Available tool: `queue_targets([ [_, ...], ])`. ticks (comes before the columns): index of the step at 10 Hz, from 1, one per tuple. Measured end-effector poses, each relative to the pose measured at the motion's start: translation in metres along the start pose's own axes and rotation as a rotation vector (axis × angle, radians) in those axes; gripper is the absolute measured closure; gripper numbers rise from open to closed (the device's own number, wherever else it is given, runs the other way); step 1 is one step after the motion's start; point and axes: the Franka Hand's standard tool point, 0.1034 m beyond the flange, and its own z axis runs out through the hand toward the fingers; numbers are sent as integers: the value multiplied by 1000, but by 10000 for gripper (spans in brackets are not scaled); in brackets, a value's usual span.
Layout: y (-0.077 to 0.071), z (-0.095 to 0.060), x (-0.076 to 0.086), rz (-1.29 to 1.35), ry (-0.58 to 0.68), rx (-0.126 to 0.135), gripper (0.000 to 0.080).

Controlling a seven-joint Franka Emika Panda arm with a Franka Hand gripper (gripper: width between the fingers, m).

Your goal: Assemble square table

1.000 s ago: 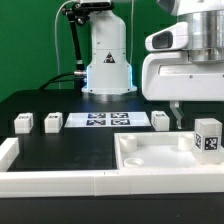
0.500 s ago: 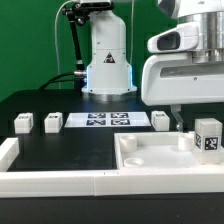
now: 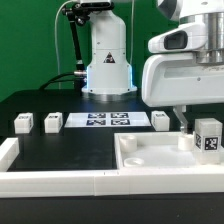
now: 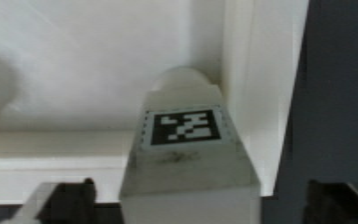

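One tabletop slab (image 3: 150, 160), four legs, one marker board (image 3: 100, 120), one long white rail (image 3: 50, 182) and one claw (image 3: 186, 124) make up the count.

Places are given from the marker board. Two legs stand apart from each other off its end on the exterior view's left, the outer leg (image 3: 22, 122) and the inner leg (image 3: 52, 121). A third leg (image 3: 160, 120) stands just beside its end on the exterior view's right. The slab lies rim-up, nearer the camera than the marker board and toward the exterior view's right, and the rail runs nearer still. The fourth leg (image 3: 208, 136) stands upright – tag toward the camera – further right of the marker board than the third.

The claw hangs at that fourth leg. In the wrist view the leg rises between the two fingers (image 4: 60, 200) with a dark gap on either side – the jaws stand parted wider than the leg and grip nothing.

The slab's rimmed hollow holds one leg, the fourth, set in a corner against the rim
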Motion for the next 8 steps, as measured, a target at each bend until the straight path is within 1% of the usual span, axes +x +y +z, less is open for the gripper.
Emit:
queue_targets([
  [1,0,0,0,0,0,0,350],
  [2,1,0,0,0,0,-2,513],
  [6,1,0,0,52,0,0,509],
  [8,4,0,0,284,-1,8,509],
])
